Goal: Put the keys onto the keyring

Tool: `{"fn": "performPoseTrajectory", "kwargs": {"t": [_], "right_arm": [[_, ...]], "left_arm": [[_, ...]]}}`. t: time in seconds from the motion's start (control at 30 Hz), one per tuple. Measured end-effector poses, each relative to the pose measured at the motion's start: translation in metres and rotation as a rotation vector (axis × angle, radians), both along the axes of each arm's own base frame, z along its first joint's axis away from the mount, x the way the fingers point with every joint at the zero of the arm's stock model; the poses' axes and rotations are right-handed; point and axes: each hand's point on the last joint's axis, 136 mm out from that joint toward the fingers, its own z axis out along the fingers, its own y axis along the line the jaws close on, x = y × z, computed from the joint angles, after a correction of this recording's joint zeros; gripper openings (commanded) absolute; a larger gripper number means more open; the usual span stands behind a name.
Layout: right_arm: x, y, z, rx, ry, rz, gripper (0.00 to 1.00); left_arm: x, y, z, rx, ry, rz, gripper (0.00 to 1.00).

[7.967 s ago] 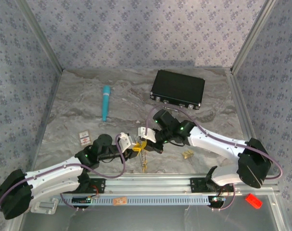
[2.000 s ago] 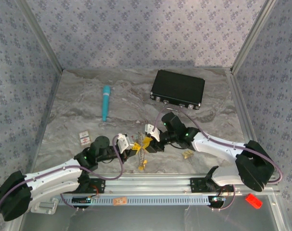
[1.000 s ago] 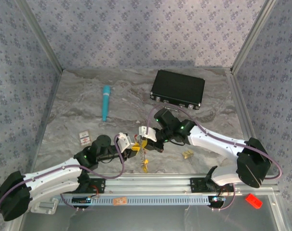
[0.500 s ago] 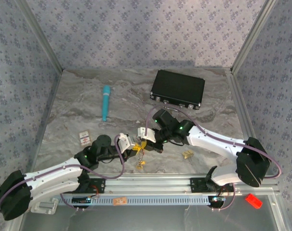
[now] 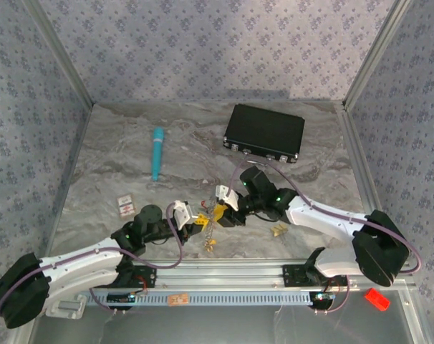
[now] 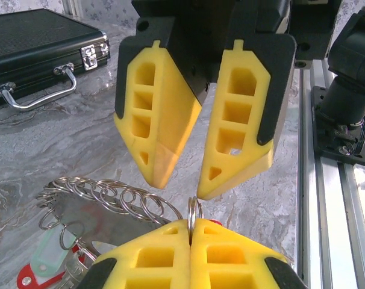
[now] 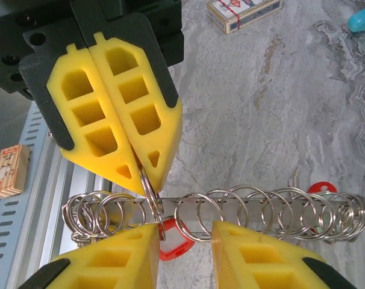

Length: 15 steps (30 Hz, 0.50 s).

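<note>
My left gripper [image 6: 191, 224] is shut on a small split ring [image 6: 194, 211], pinched edge-on between its yellow pads. That ring carries a key with a red tag [image 7: 175, 243]. The keyring [image 7: 230, 212] shows as a long silvery strip threaded with a row of split rings; it hangs between the two grippers [image 5: 210, 228]. My right gripper [image 7: 185, 232] is open and faces the left gripper [image 7: 143, 174] tip to tip, the pinched ring running down beside its left pad. More keys with a whitish tag [image 6: 53, 238] and a red tag [image 6: 31, 278] hang at one end.
A black case [image 5: 265, 132] lies at the back right and a teal tube [image 5: 157, 153] at the back left. A card deck [image 5: 124, 206] sits behind the left arm, and small yellow bits [image 5: 278, 229] lie right of the grippers. The aluminium rail [image 5: 224, 271] runs along the near edge.
The right gripper has opened and drawn slightly right, away from the left one. The left gripper has closed fully on the ring. The hanging bundle swung a little.
</note>
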Motion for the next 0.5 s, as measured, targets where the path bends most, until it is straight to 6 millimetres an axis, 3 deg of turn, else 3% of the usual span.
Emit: {"fn": "performPoseTrajectory", "kwargs": {"t": [0.37, 0.5], "right_arm": [[-0.001, 0.011, 0.006, 0.071, 0.024, 0.009, 0.22], [-0.003, 0.013, 0.006, 0.078, 0.040, 0.020, 0.07]], "left_arm": [[0.002, 0.001, 0.004, -0.029, -0.008, 0.015, 0.00], [0.003, 0.001, 0.003, -0.034, -0.013, 0.023, 0.00]]}}
